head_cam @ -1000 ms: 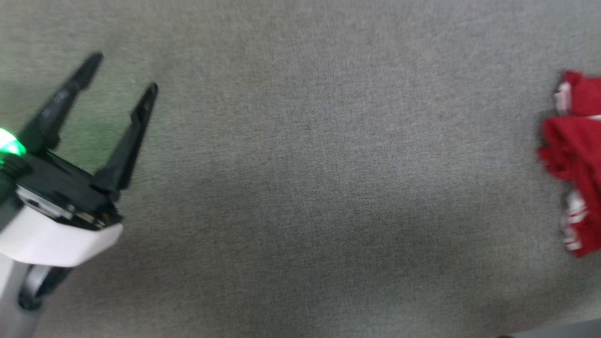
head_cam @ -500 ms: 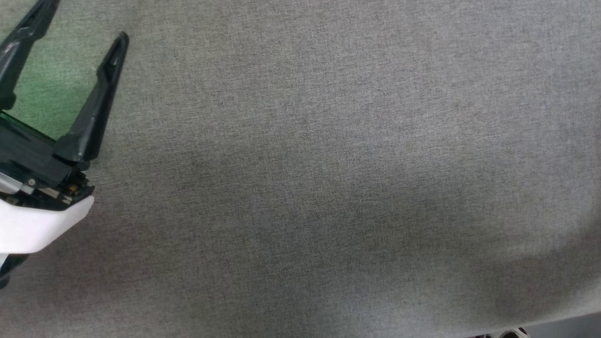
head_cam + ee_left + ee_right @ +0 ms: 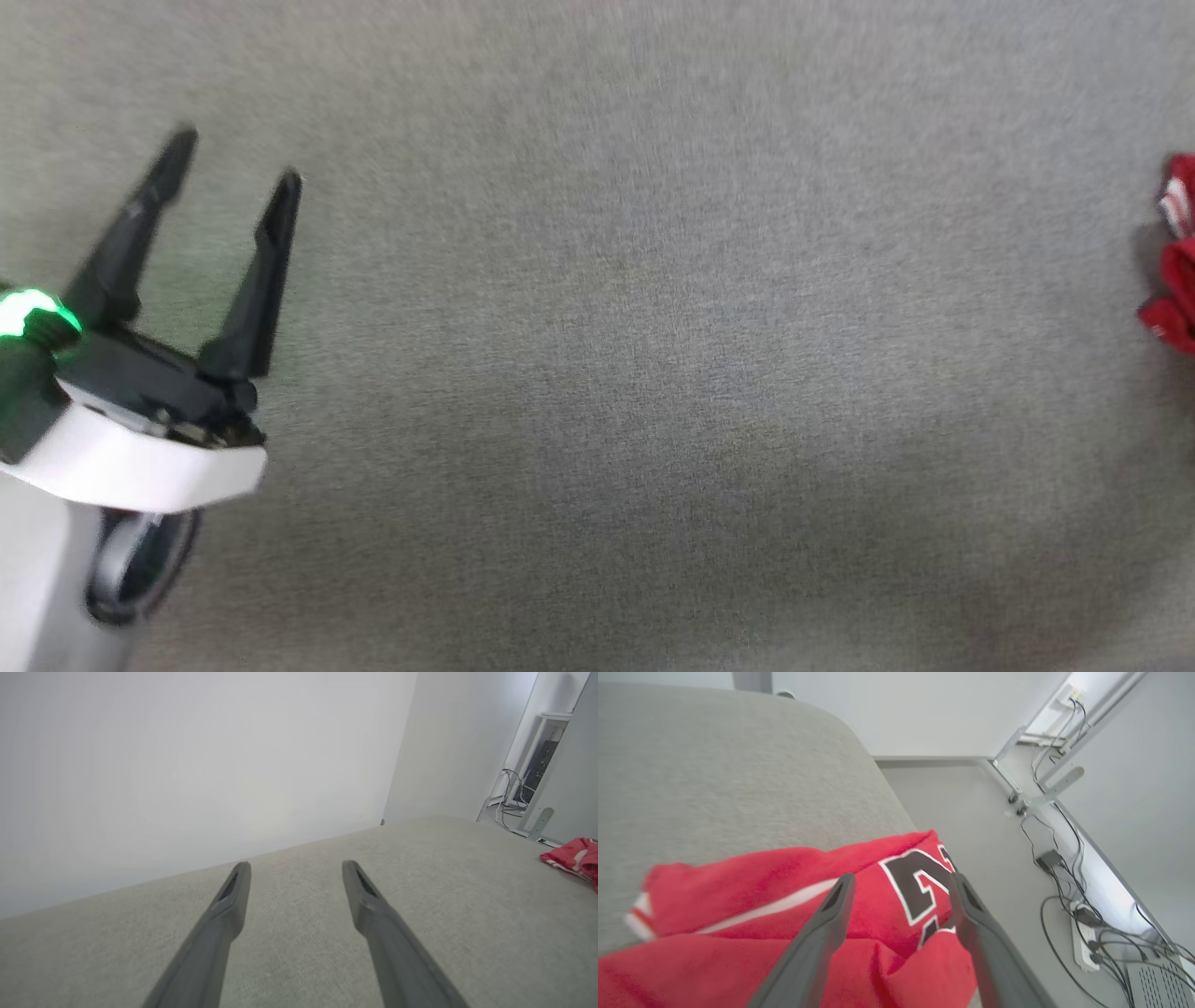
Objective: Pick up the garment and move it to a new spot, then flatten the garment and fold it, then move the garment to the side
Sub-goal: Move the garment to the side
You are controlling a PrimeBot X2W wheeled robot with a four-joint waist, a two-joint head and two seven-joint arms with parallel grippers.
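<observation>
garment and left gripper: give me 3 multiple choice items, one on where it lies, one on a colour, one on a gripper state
1. Where does the garment lie on the grey surface?
A. in its middle
B. at its edge, beside the floor
C. hanging from a hook

2. What colour is its lettering?
A. blue
B. yellow
C. black, edged white

3. How is the left gripper?
A. open, empty
B. shut on the garment
C. shut, empty

Answers:
1 B: the right wrist view shows it at the rim, with the floor just beyond.
2 C: a black, white-edged digit shows on the red cloth.
3 A: its fingers stand apart over bare surface.
</observation>
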